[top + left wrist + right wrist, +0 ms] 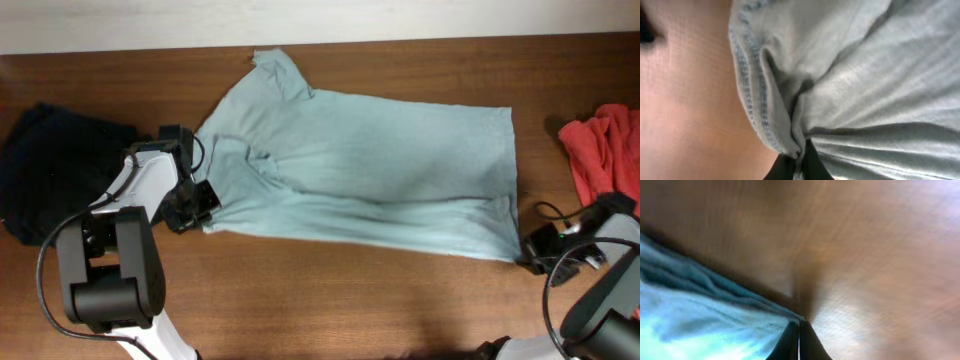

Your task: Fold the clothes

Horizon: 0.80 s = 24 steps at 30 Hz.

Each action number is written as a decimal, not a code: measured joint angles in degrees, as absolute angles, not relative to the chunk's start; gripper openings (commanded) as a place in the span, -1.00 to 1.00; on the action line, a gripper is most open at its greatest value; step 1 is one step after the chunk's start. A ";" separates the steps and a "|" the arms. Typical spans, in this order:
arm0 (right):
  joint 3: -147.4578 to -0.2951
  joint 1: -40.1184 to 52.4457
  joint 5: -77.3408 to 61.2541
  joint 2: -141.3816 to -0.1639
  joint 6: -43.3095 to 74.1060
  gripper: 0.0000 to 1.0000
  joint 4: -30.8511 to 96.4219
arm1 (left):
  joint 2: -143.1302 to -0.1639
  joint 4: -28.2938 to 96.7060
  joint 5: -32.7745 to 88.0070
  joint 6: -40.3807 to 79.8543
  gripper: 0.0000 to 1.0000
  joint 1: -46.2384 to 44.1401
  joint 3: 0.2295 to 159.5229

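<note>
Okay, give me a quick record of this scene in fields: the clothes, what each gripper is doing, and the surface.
main garment: pale grey-blue T-shirt, partly folded, near long side turned in
left gripper: shut on a stitched edge at the shirt's left end
right gripper: shut on the shirt's near right corner
other clothes: dark garment bunched at far left; red garment bunched at far right
surface: wooden table
</note>
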State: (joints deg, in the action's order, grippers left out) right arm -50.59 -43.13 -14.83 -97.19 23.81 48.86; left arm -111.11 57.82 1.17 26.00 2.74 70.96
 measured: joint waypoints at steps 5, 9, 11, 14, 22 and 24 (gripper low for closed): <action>-51.72 -49.87 -14.44 -97.34 23.83 -0.92 50.83 | -111.11 64.51 3.07 26.00 -1.00 2.74 70.76; -51.77 -51.46 -14.39 -97.34 23.79 -0.92 50.43 | -111.11 73.08 4.34 26.00 -0.99 2.70 70.61; -51.77 -51.40 -14.44 -97.34 23.79 -0.92 49.80 | -111.11 77.47 4.51 26.00 -0.99 2.68 70.54; -51.83 -51.29 -14.44 -97.34 23.77 -0.65 49.25 | -111.11 80.09 4.56 26.00 -0.99 2.52 70.41; -56.21 -51.29 -18.41 -97.47 22.02 0.03 50.70 | -111.09 79.53 4.49 25.21 0.61 1.83 70.17; -59.46 -51.29 -20.40 -97.45 20.73 0.04 51.68 | -110.61 79.53 4.49 24.67 0.61 1.85 70.15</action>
